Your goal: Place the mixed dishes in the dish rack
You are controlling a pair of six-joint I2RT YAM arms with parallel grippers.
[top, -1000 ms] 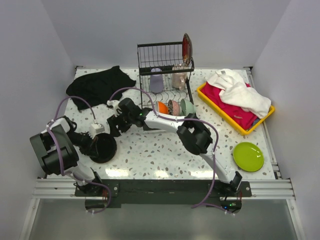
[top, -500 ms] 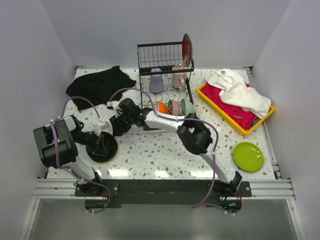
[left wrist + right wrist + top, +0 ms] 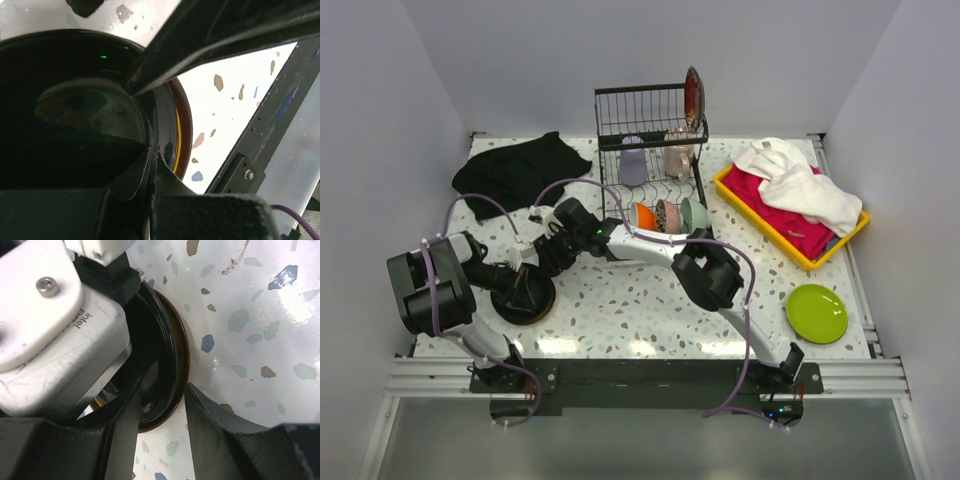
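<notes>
The black plate is at the left front of the table, its dark glossy bowl and brown rim filling the left wrist view. My left gripper is shut inside its rim. My right gripper reaches across from the right and straddles the plate's rim, one finger inside and one outside, still closing on it. The dish rack stands at the back. It holds an orange bowl, a patterned bowl, a pale green bowl, a lavender mug, a pinkish mug and a red floral dish. A lime green plate lies at the front right.
A yellow tray of red and white cloths sits at the right back. A black cloth lies at the back left. The right arm's long links stretch across the middle of the table in front of the rack.
My left arm shifted and turned the black plate a little. My right gripper narrowed its jaws over the rim.
</notes>
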